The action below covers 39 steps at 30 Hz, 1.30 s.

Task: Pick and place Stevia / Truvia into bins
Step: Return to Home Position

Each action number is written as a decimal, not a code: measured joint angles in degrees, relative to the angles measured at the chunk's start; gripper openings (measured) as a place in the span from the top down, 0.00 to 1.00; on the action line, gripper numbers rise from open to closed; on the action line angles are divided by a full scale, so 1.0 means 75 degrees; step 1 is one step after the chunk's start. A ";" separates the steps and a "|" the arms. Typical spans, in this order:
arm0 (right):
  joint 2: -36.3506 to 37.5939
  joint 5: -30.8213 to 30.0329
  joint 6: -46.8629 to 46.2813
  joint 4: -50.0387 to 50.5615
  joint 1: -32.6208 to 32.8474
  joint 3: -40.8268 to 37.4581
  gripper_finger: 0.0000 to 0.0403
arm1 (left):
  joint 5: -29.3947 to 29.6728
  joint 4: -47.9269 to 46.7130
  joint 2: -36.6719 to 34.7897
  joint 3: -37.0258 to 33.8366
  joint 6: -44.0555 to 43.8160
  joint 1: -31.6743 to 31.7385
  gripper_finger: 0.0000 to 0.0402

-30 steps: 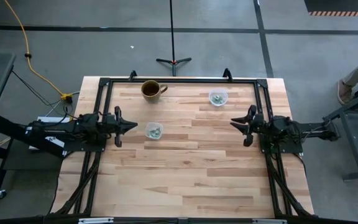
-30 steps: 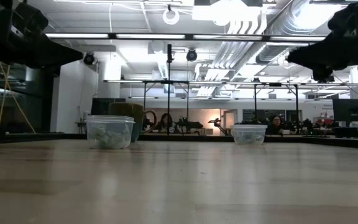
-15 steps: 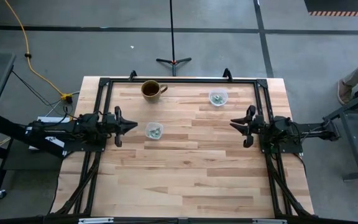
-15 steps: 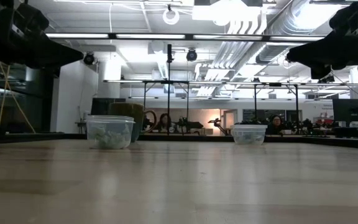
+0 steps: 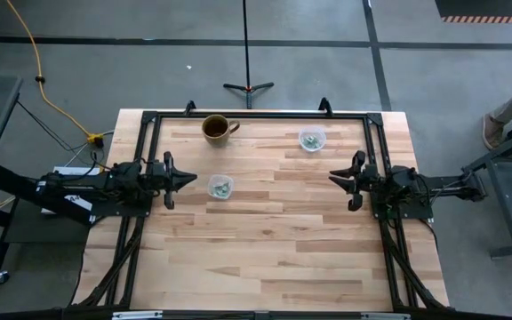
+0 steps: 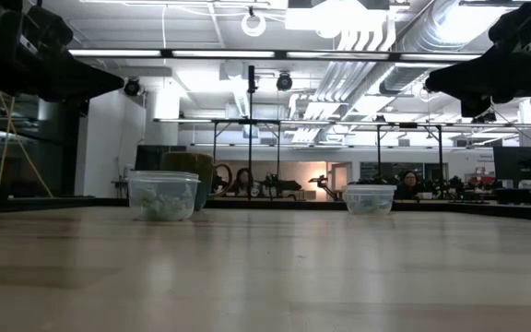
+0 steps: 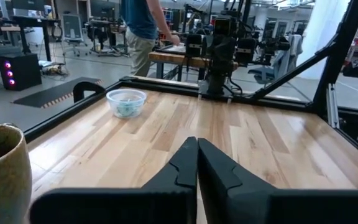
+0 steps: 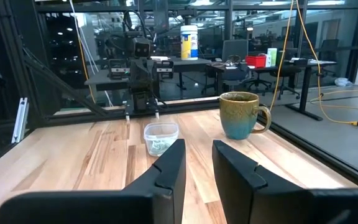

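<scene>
the left gripper hangs over the left side of the wooden table, pointing right toward the middle. its fingers are nearly closed, with a slight gap and nothing between them. the right gripper hangs over the right side, pointing left. its jaws stand a narrow way apart and hold nothing. in the low view both grippers sit well above the tabletop.

the green-and-white stevia sachets lie in a small heap inside the nearer clear cup. this cup stands upright left of centre, just right of the left gripper's tips and not touching them. more sachets lie in the farther clear cup, which stands upright near the far edge, right of centre, to the far left of the right gripper and apart from it.

a brown ceramic mug stands upright near the far edge, left of centre, with its handle to the right. it is farther back than the nearer cup and apart from it. beyond the table's right end, a person in a blue top stands at a workbench.
</scene>
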<state>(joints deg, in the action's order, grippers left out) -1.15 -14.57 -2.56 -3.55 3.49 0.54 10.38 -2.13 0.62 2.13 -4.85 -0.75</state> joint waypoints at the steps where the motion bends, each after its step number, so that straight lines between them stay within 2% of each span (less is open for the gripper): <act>1: 0.0000 0.0000 -0.0001 0.0000 0.0000 0.0000 0.82 | -0.0004 0.0000 0.0000 0.0000 0.0012 0.0000 0.90; 3: 0.0000 0.0000 -0.0001 -0.0003 0.0000 0.0000 0.82 | -0.0076 0.0000 0.0000 0.0000 0.0072 0.0000 0.94; 8: 0.0000 0.0000 0.0000 -0.0006 0.0000 -0.0003 0.82 | -0.0027 0.0000 0.0000 0.0000 0.0246 0.0000 0.94; 11: 0.0000 0.0000 0.0002 -0.0009 0.0000 -0.0003 0.82 | 0.0314 0.0033 0.0000 0.0000 0.0246 0.0000 0.86; 16: 0.0000 0.0000 0.0002 -0.0012 0.0000 -0.0003 0.82 | 0.0403 0.0038 0.0000 0.0006 0.0217 0.0000 0.72; 22: 0.0000 0.0000 0.0002 -0.0015 0.0001 -0.0003 0.82 | 0.0403 0.0037 -0.0003 0.0006 0.0217 0.0000 0.63; 39: 0.0000 0.0000 0.0002 -0.0015 0.0000 -0.0006 0.82 | 0.0400 0.0042 -0.0001 0.0006 0.0214 0.0000 0.62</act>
<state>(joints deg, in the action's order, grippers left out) -1.15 -14.57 -2.55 -3.66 3.49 0.49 13.39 -1.81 0.61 2.17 -3.25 -0.75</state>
